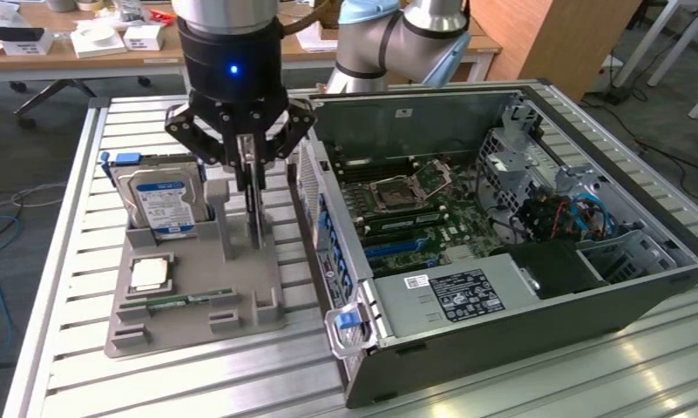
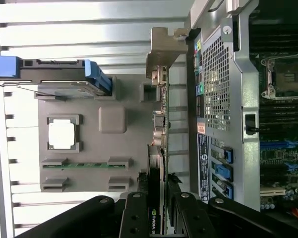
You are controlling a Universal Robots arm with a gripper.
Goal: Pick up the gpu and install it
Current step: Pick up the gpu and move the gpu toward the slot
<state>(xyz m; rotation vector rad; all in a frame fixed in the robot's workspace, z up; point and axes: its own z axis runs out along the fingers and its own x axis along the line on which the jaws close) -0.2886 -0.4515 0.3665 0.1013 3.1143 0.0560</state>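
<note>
Spanning the slatted tabletop point(image 1: 70, 287), the open computer case point(image 1: 523, 322) lies at the exterior view's right, with the grey holder point(image 1: 180, 326) just beside it on the left. At the holder's right edge the gpu point(image 1: 254, 218) hangs edge-on out of its slot, and the end effector point(image 1: 247, 178) pinches its top edge. A tilted lift could likely knock the card's bracket against the case wall

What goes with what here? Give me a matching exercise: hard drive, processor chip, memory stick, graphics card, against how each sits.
1 hard drive
2 processor chip
3 memory stick
4 graphics card

A flat in the grey holder's square pocket
B upright, clamped in the tool
C on edge, blue-white label showing
D in a long narrow slot

Pairs: 1-C, 2-A, 3-D, 4-B
</note>
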